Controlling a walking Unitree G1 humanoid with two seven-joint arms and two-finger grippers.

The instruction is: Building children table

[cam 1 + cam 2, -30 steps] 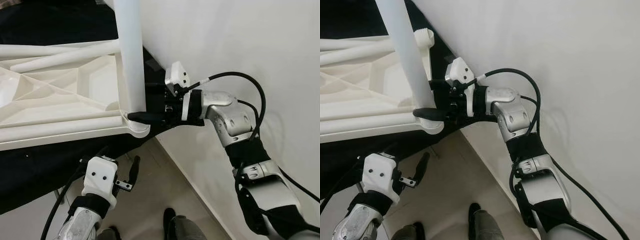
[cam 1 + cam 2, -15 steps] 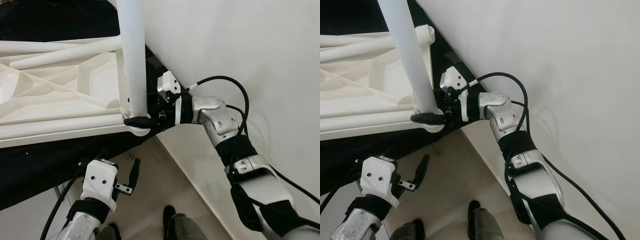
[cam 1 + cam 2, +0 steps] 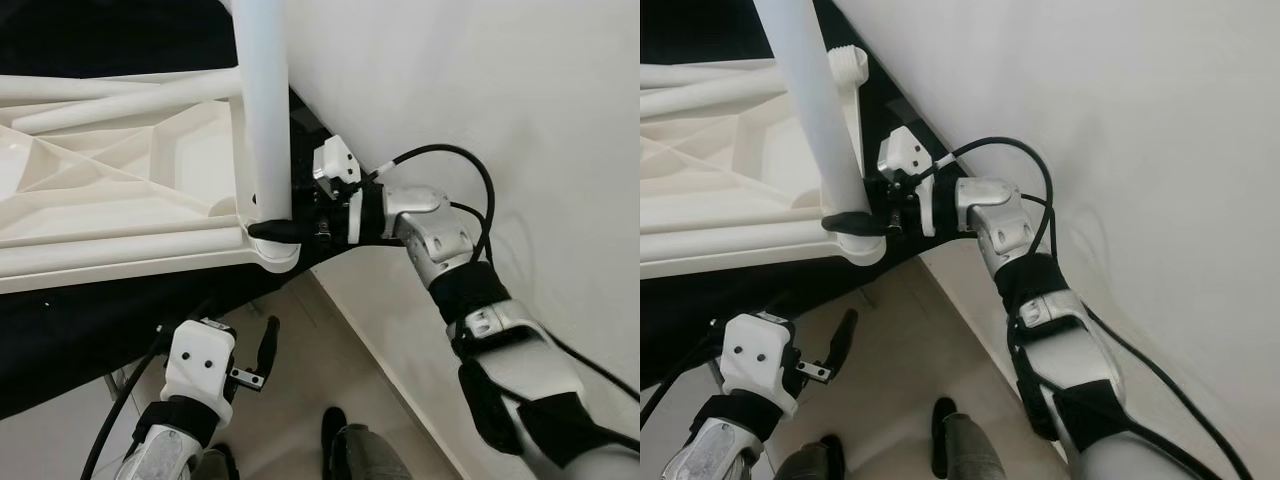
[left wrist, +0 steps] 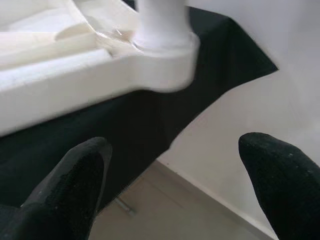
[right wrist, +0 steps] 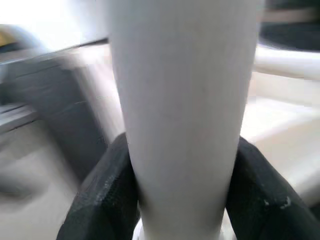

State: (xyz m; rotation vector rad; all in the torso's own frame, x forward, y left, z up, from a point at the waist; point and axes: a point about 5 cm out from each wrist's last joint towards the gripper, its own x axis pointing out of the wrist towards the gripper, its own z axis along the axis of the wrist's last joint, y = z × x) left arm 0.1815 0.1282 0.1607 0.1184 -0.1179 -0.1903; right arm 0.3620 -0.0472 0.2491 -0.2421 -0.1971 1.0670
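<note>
Tabletop (image 3: pixel 110 200), white moulded plastic, lies upside down with its ribbed underside facing up, resting on a black cloth (image 3: pixel 100 320) that covers the support beneath it. One white table leg (image 3: pixel 262 100) stands upright in the corner socket (image 3: pixel 275 250) nearest the robot's right side, close to the white wall (image 3: pixel 480 90). Two further white legs (image 3: pixel 120 95) lie loose across the far part of the underside, roughly parallel to each other. At the far right corner the threaded end of one of these loose legs lies over the tabletop's edge.

Right claw (image 3: pixel 272 229), reaching in from the wall side with the arm bent at the elbow, is clenched around the base of the upright leg just above the socket; in the right wrist view its two black fingers (image 5: pixel 105 195) press against either side of the white shaft (image 5: pixel 180 100). A black cable (image 3: pixel 450 160) loops over the right wrist.

Left claw (image 3: pixel 262 350) hangs below the table's near edge, over the pale tiled floor (image 3: pixel 300 400), apart from the tabletop. In the left wrist view its fingers (image 4: pixel 75 175) are spread wide and released, grasping nothing, with the socket corner and the draped black cloth seen beyond them.
</note>
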